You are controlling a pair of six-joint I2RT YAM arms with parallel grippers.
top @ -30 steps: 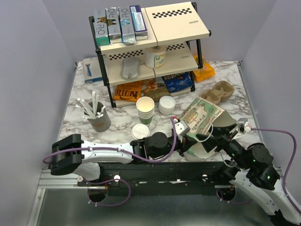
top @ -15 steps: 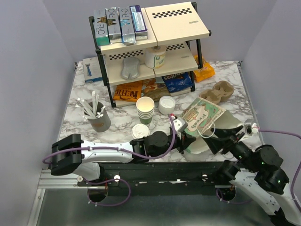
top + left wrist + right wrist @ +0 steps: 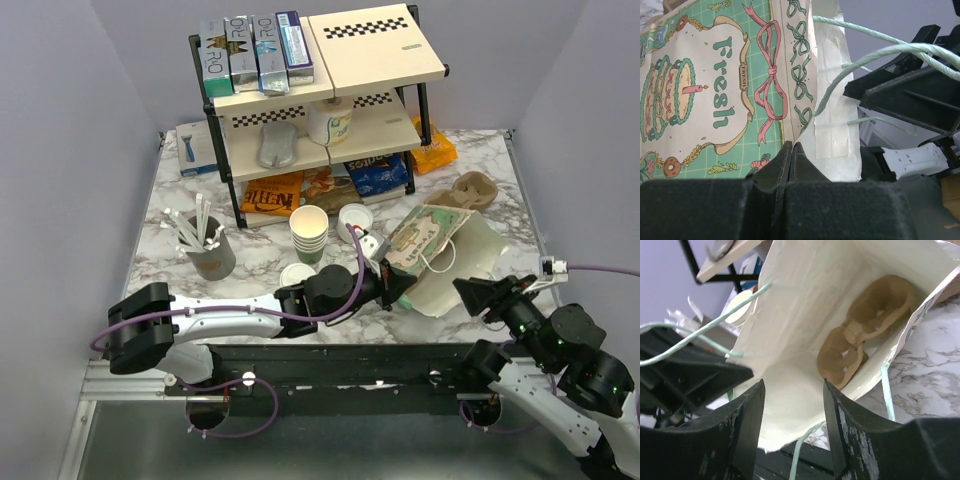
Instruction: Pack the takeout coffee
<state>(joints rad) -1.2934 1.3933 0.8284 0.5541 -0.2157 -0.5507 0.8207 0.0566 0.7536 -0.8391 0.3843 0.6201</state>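
The takeout coffee (image 3: 352, 216), a short cup with a white lid, stands on the table in front of the shelf, just behind my left gripper; its lid also shows in the right wrist view (image 3: 742, 306). My left gripper (image 3: 398, 287) (image 3: 791, 145) is shut on the rim of a green printed paper bag (image 3: 432, 240) (image 3: 715, 100) next to its string handle. The bag's white inside (image 3: 805, 330) gapes toward my right gripper (image 3: 470, 292) (image 3: 792, 382), which is open and empty at the mouth. The brown cup carrier (image 3: 476, 187) (image 3: 865, 335) lies at the bag's far end; I cannot tell whether it is inside.
A stack of lidless cups (image 3: 308, 232) and a white lid (image 3: 297, 273) stand behind my left arm. A holder of stirrers (image 3: 208, 250) stands at the left. A two-tier shelf (image 3: 320, 90) with boxes and a lidded cup (image 3: 330, 122) fills the back, with snack packets under it.
My left gripper has carried the bag's rim back and up. My right gripper has drawn back to the right, out of the bag, and the mouth now gapes wider.
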